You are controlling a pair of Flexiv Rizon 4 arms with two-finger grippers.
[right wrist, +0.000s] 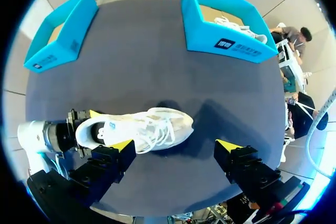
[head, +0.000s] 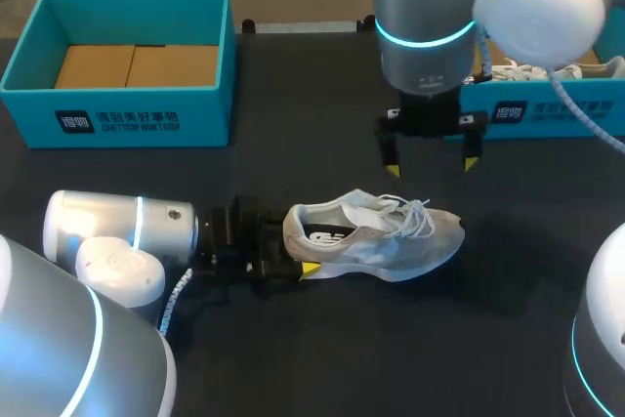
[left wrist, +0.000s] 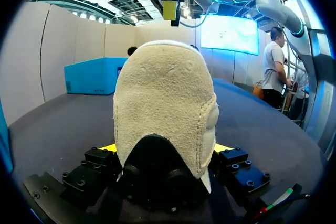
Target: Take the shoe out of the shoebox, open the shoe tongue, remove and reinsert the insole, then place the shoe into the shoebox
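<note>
Out of any box, sole down on the dark worktop (head: 391, 339) near its middle: a pale grey suede shoe (head: 376, 233) with white laces (head: 415, 214), heel toward the left arm, toe toward the right side. Gripped at the heel by the left hand (head: 293, 251), which lies low along the worktop, one yellow-tipped finger pressed to each flank of the heel. From the left wrist, little to see but that rounded suede heel, upright, filling the space between the two tips. Above the shoe and not touching it, the right hand (head: 431, 165), pointing straight down, released, fingers spread wide with only air between them. From the right wrist, the shoe seen below and between the two spread tips, closer to one of them, with the left hand at its heel. At the far left corner, well apart from the shoe, an empty shoebox (head: 117, 119), teal, open, with bare brown cardboard for a floor. At the far right, partly behind the right arm, a second shoebox (head: 547, 109), also teal, with another pale laced shoe (head: 532, 72) inside.
</note>
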